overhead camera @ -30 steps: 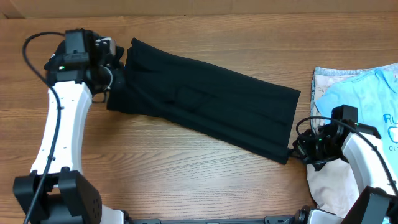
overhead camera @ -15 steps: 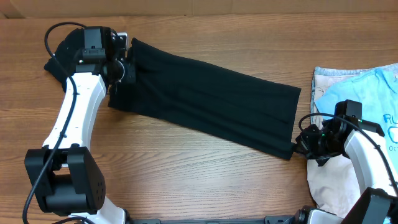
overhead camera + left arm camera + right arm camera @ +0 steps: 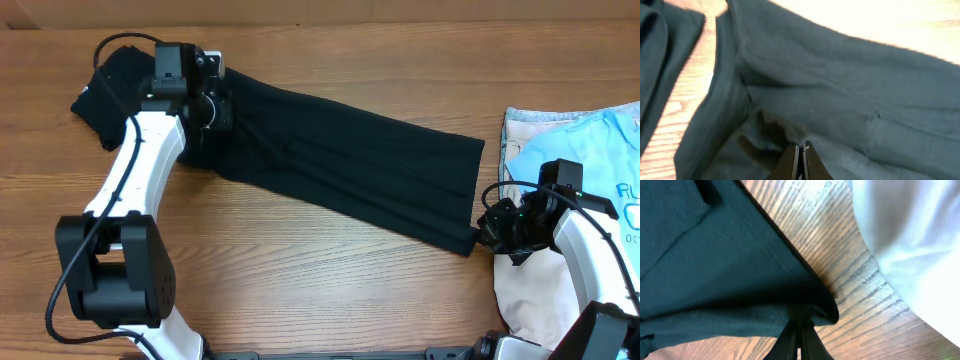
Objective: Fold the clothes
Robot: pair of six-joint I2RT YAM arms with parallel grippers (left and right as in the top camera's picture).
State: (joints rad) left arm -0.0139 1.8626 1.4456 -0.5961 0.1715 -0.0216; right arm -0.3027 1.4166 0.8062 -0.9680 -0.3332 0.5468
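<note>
The left arm has swung rightward along the black garment [image 3: 350, 165] over the last second, carrying the cloth's left end with it and uncovering a dark bunch of fabric [image 3: 100, 88] to the garment's left; whether that bunch is a separate piece cannot be told. The left gripper [image 3: 207, 108] now sits over the garment's left end, its forearm stretched diagonally up from the base, and the left wrist view shows the fingertips pressed together on a raised fold of the black cloth. The right gripper [image 3: 487, 232] has barely shifted: it is low at the garment's lower right corner, fingertips closed on that corner. The garment lies diagonal on the table [image 3: 300, 290], its near edge lifted by the grippers. Right of the garment lie one light blue shirt [image 3: 590, 160] and one pale cloth [image 3: 525, 295] under it. Two arms, one long black garment.
</note>
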